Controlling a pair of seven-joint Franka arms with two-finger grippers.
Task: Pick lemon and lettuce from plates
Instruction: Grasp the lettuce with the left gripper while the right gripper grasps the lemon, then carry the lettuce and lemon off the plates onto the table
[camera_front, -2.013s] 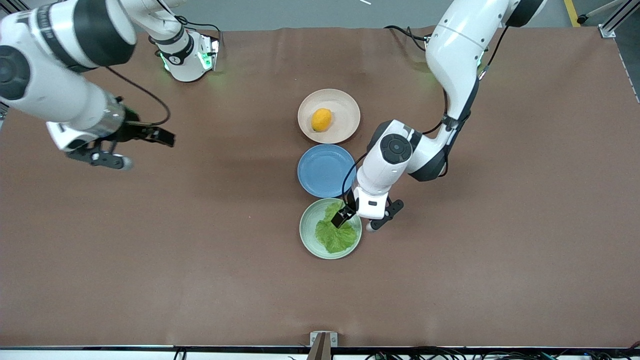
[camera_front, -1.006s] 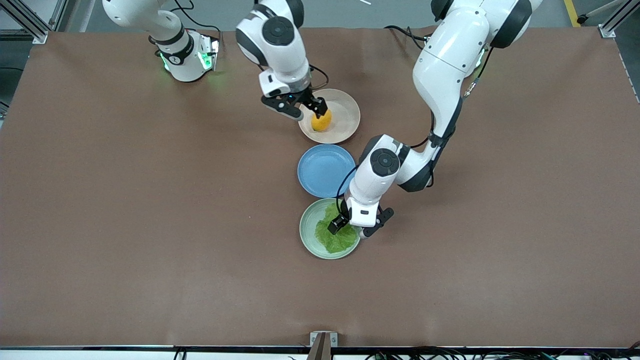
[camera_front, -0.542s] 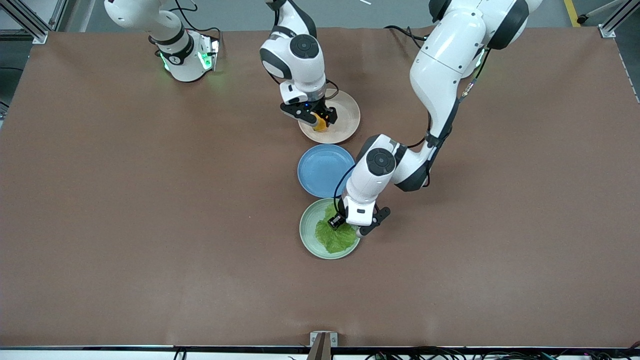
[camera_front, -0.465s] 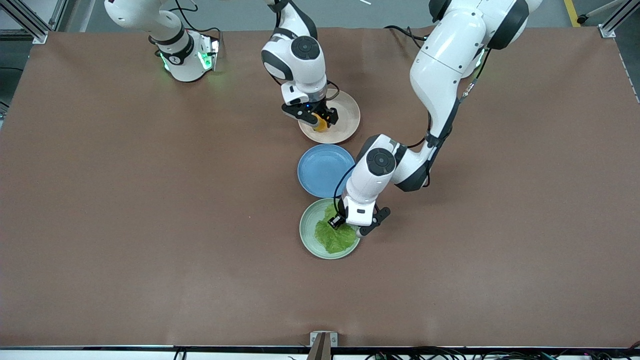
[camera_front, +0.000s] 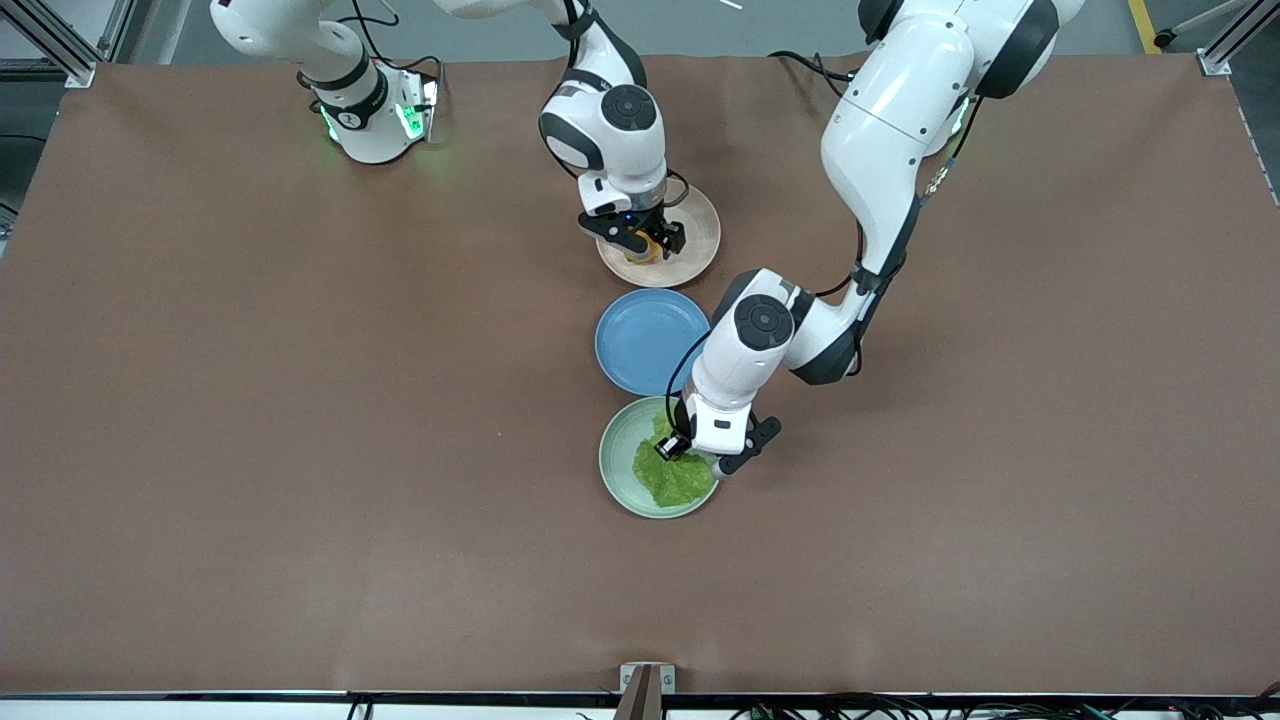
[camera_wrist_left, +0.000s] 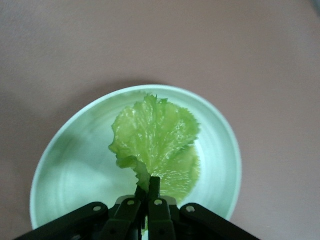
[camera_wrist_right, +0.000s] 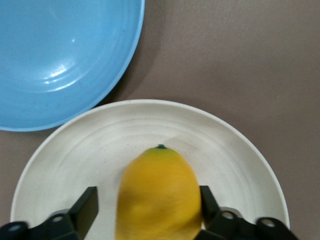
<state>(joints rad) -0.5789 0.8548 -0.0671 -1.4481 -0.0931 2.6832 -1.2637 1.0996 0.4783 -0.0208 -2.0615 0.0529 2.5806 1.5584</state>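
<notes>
The lemon (camera_wrist_right: 159, 195) lies on the beige-pink plate (camera_front: 702, 238), mostly hidden under my right gripper (camera_front: 643, 246) in the front view. In the right wrist view my right gripper (camera_wrist_right: 147, 200) is open, one finger on each side of the lemon, with a gap at one finger. The lettuce (camera_front: 680, 482) lies in the mint green plate (camera_front: 618, 460). My left gripper (camera_front: 697, 458) is down on the edge of the leaf that lies toward the blue plate. In the left wrist view it (camera_wrist_left: 147, 187) is shut on the pale stem of the lettuce (camera_wrist_left: 155, 140).
An empty blue plate (camera_front: 645, 340) sits between the two plates, close to both; it also shows in the right wrist view (camera_wrist_right: 50, 60). The brown table (camera_front: 300, 450) spreads wide toward both arms' ends.
My right arm swung in from its end of the table and came down round the lemon. My left gripper shifted a little over the mint plate and lowered onto the lettuce stem.
</notes>
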